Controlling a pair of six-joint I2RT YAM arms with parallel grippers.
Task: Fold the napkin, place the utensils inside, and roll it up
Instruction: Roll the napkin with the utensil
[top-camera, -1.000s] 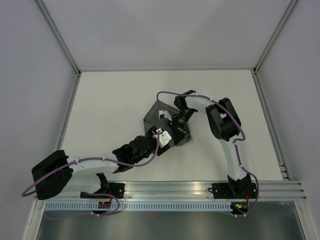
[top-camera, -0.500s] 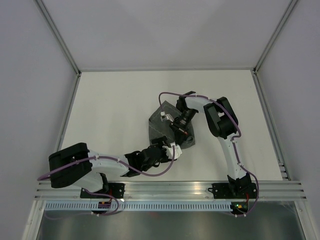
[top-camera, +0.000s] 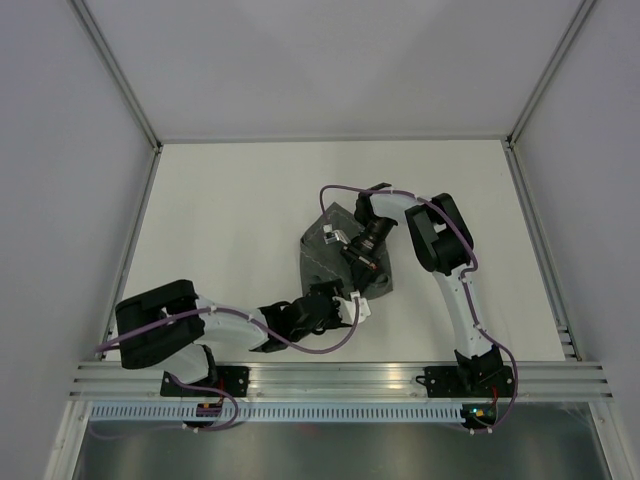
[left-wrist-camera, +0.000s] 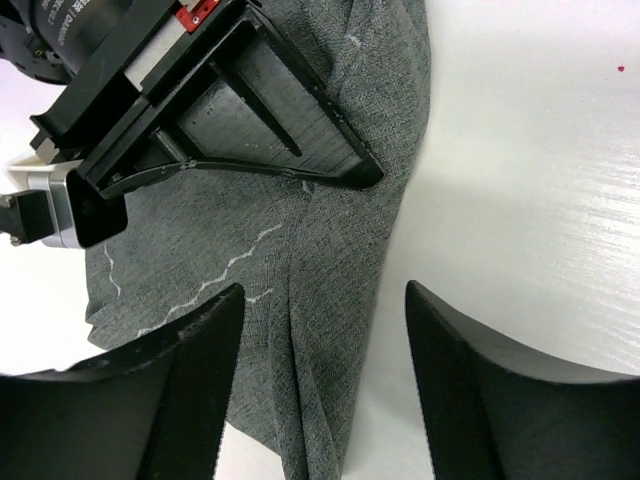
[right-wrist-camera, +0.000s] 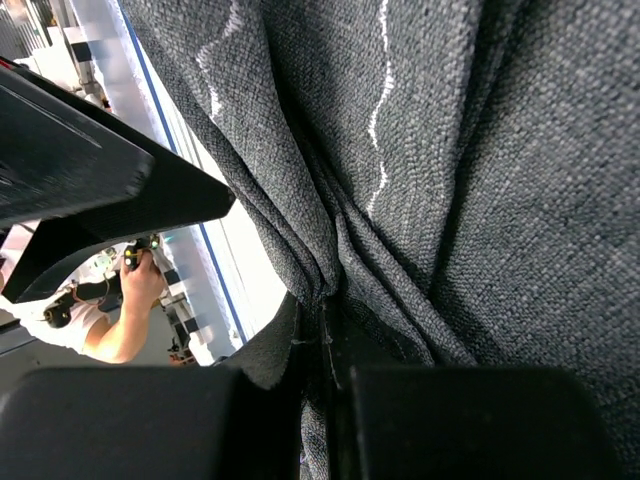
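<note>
The dark grey napkin (top-camera: 322, 243) lies crumpled mid-table, its light stitched line showing in the left wrist view (left-wrist-camera: 330, 240). My right gripper (top-camera: 353, 263) is shut on a bunched fold of the napkin (right-wrist-camera: 480, 150); the cloth is pinched between its fingers at the gripper (right-wrist-camera: 325, 345). My left gripper (top-camera: 354, 303) is open at the napkin's near edge. In its wrist view the gripper (left-wrist-camera: 323, 292) straddles a folded corner without touching it, and the right gripper (left-wrist-camera: 230, 110) shows above. No utensils are in view.
The white tabletop (top-camera: 230, 210) is bounded by grey walls and a metal frame. An aluminium rail (top-camera: 340, 375) runs along the near edge. The right arm's elbow (top-camera: 440, 235) stands to the right of the napkin.
My left gripper has come down and toward the near edge, to straddle the napkin's near corner, its arm folding in. The right gripper has kept its hold and shifted the napkin slightly.
</note>
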